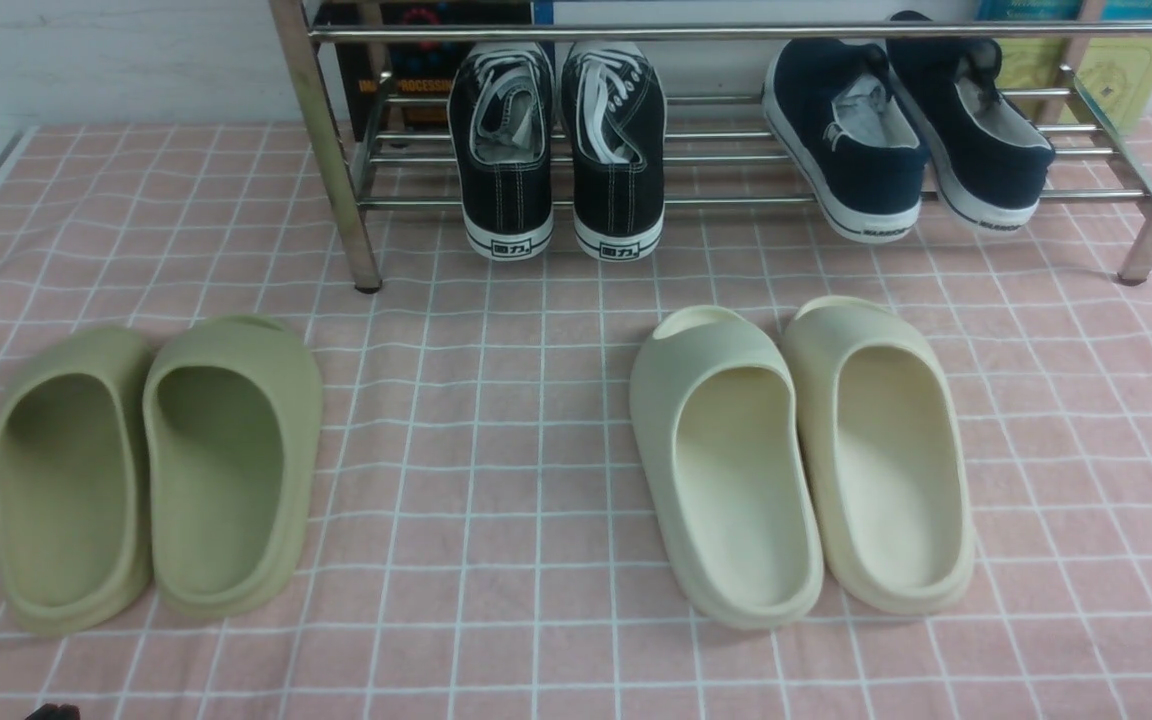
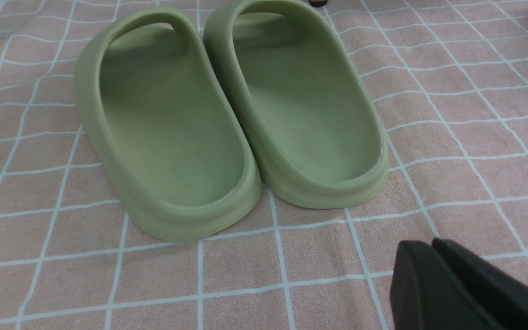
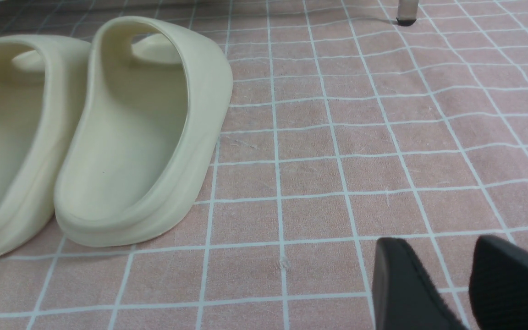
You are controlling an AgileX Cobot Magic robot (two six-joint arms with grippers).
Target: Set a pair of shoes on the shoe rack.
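L gripper (image 2: pixel 433 256): jaws pressed together, nothing between them; low over the pink checked cloth (image 2: pixel 475 137), near the heel end of the olive slides (image 2: pixel 232 114), not touching.
R gripper (image 3: pixel 447 275): jaws parted w/ a clear gap, empty; over bare cloth beside the cream slides (image 3: pixel 122 137), apart from them.
Black sneakers (image 1: pixel 556 150): pair already on the shoe rack (image 1: pixel 736 32), lower shelf, toward its L end, just inside the L front leg. Side by side, about touching.
Sneaker axis: long axis runs front-to-back across the bars; toes to the rear, raised; heels w/ white labels hang over the front bar toward the robot.
Navy slip-ons (image 1: pixel 911 140): same shelf, toward R end; angled, heels front.
Olive slides, posn: cloth, near L corner, heels to robot.
Cream slides, posn: cloth, centre-R, heels to robot.
Task status (est.): placement looks done; neither arm near the rack.
Step in hand (est.): park/retreat. Do well by keeping both grippers low-risk: clear of the slides, no drag on cloth, no reach back at the overhanging heels, which could tip off the front bar if nudged.
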